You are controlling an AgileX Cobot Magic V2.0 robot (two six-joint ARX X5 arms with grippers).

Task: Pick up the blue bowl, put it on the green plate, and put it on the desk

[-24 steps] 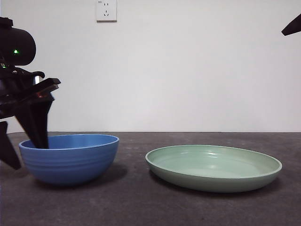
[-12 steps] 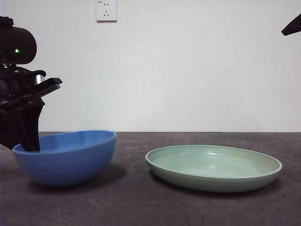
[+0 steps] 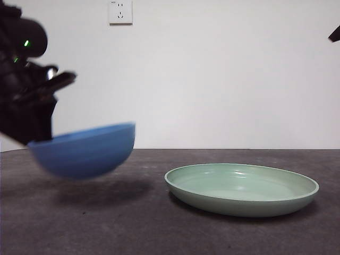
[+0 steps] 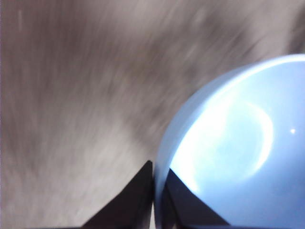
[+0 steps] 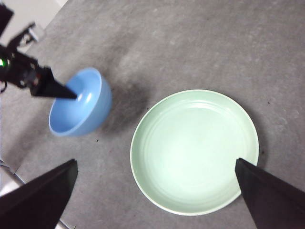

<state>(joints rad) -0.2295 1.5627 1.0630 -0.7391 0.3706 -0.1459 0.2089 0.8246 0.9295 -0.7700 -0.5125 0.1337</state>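
The blue bowl (image 3: 85, 150) hangs tilted above the desk (image 3: 133, 228) at the left, its shadow below it. My left gripper (image 3: 37, 137) is shut on the bowl's left rim; the left wrist view shows its jaws pinching the rim of the bowl (image 4: 238, 148), one inside and one outside. The green plate (image 3: 241, 188) lies flat on the desk to the right, apart from the bowl. My right gripper (image 5: 155, 191) is high above, open and holding nothing, and looks down on the plate (image 5: 194, 150) and the bowl (image 5: 81, 102).
A white wall with a power socket (image 3: 120, 11) stands behind the desk. The right arm shows only as a black tip (image 3: 335, 35) at the top right corner of the front view.
The left gripper closed on the bowl's rim, tipped it, then lifted it off the desk and slightly to the right. The plate has not moved.
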